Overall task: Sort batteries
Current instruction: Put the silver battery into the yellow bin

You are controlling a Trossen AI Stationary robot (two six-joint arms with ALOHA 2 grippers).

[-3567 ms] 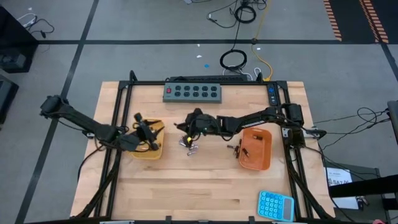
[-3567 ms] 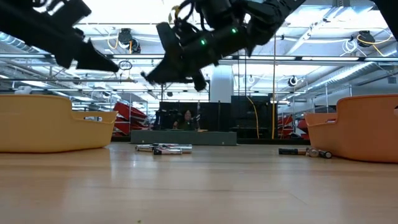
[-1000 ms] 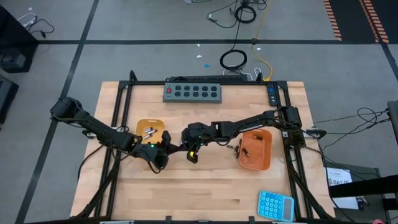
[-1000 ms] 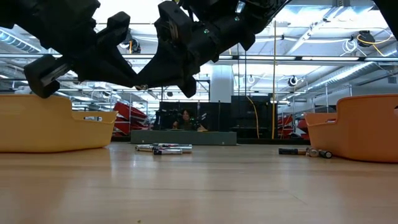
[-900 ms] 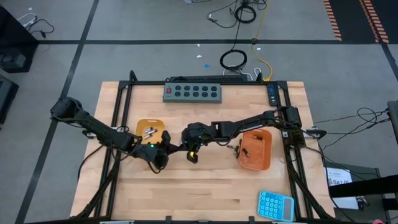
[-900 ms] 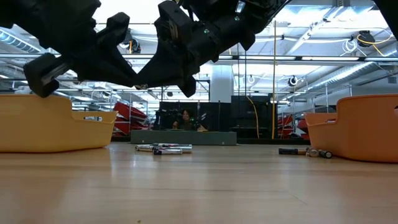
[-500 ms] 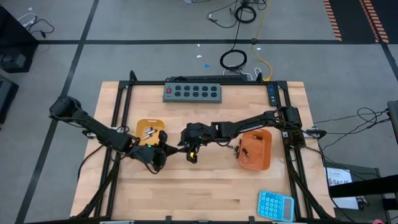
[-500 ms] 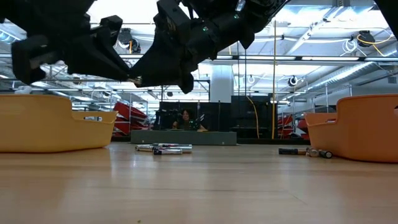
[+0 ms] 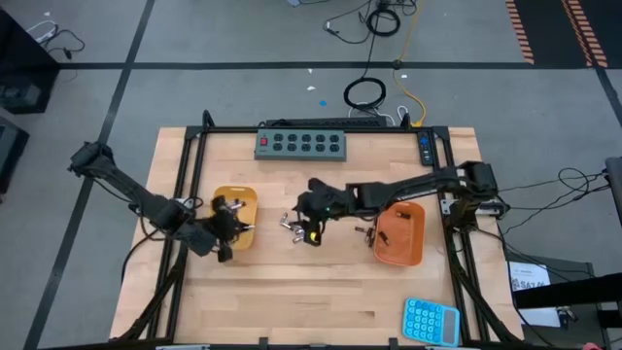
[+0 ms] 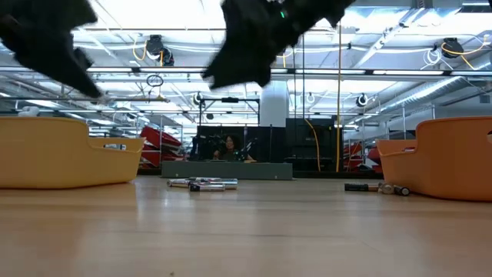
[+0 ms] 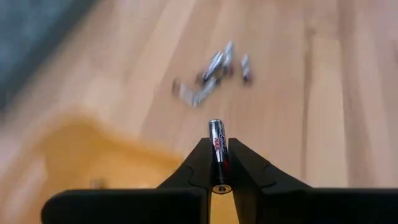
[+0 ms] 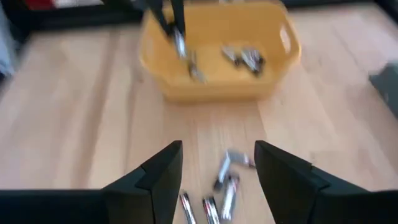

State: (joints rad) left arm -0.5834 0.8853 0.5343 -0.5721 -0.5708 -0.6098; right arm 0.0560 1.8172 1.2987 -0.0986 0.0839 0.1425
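Observation:
Loose silver batteries lie in a small heap on the wooden table between two trays; the low view shows them as batteries. My left gripper is over the near right part of the yellow tray, shut on one silver battery. That tray holds a few batteries. My right gripper stands open above the heap, fingers apart on either side of it, touching nothing. The orange tray sits to the right, with a couple of batteries beside it. My left gripper pinches the silver battery between its two fingers, which lie along its length. The battery's rear part sits back between the fingers and its front end sticks out past the tips. It is lifted clear, above the yellow tray's edge.
A grey power strip lies at the table's far edge and a blue calculator at the near right corner. Black frame rails run along both sides. Bare wood lies along the near part of the table.
The two grippers, which stood tip to tip near the table's middle, have drawn apart. My left gripper has gone toward the table's left edge, over the yellow tray. My right gripper has shifted toward the right edge and a little farther back, above the heap.

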